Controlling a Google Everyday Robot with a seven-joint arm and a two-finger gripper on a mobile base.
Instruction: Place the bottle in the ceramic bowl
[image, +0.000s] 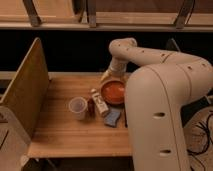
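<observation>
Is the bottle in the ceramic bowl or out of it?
Out. The bottle lies on the table beside the ceramic bowl; the gripper is at the bowl's far rim.

A light wooden table (60, 132) holds an upright translucent white cup (77, 108), with a small dark red object (91, 106) just beside it. A blue-grey pad (112, 118) lies flat nearby. A tall wooden panel (25, 87) stands along the table's left side.

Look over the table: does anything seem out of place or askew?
The bottle appears to lie on its side, angled beside the ceramic bowl, not upright. Nothing looks spilled. The tool hangs near the bowl's far rim.
</observation>
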